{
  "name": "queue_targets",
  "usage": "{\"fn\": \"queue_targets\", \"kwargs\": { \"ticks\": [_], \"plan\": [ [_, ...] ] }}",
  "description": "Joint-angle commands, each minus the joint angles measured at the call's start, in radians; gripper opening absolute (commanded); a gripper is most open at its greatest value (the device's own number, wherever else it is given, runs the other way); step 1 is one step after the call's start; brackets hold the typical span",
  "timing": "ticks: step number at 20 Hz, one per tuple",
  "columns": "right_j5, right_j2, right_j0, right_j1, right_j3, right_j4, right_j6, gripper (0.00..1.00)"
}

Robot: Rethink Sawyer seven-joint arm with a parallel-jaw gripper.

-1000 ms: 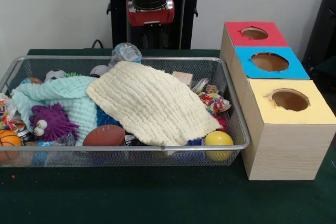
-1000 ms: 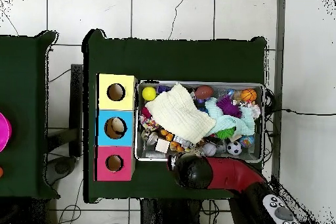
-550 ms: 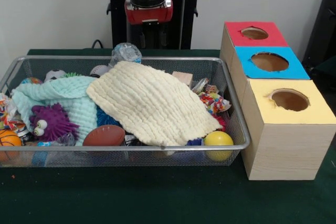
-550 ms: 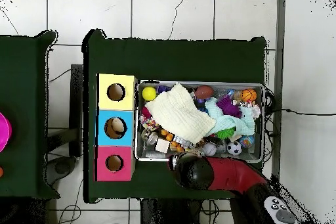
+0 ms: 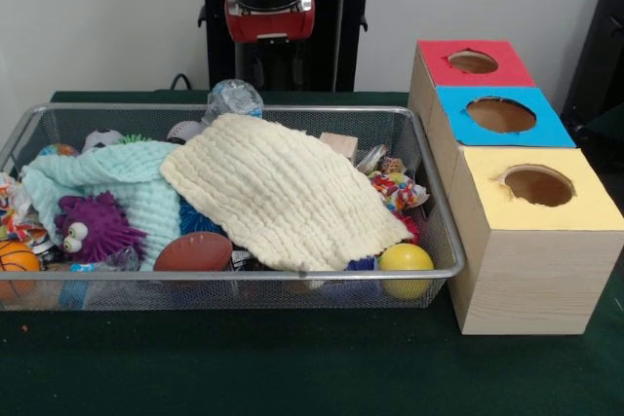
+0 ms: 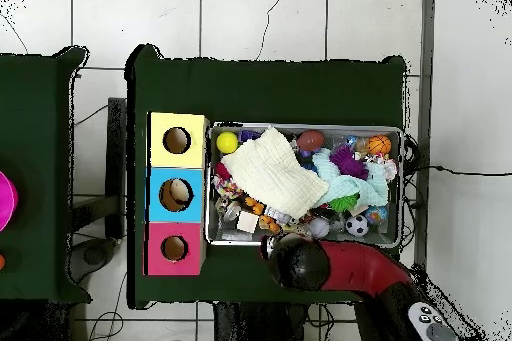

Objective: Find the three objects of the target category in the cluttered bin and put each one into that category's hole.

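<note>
Covering the scene: a dark green desk (image 5: 292, 367) is seen beneath everything.
Bin: a wire mesh bin (image 5: 234, 284) is set on the desk, just beside the boxes, and is filled with clutter.
Boxes: three boxes with holes are lined up in a row, topped yellow (image 5: 536, 187), blue (image 5: 500, 116) and red (image 5: 473, 62).
Cloths: a cream cloth (image 5: 283, 192) is draped over the bin's middle; a mint cloth (image 5: 127, 182) is spread beside it.
Arm: the red and black arm (image 5: 270, 7) is held above the bin's far edge.
End effector: it is wide open.
Small items: a brown football (image 5: 192, 251), yellow ball (image 5: 406, 260), purple spiky toy (image 5: 96, 226) and basketball (image 5: 17, 262) are seen along the near wall.
</note>
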Motion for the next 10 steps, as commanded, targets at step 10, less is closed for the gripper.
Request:
{"fn": "queue_targets", "kwargs": {
  "ticks": [10],
  "plan": [
    [0.092, 0.098, -0.1, -0.023, 0.009, -0.069, -0.101, 1.0]
  ]
}}
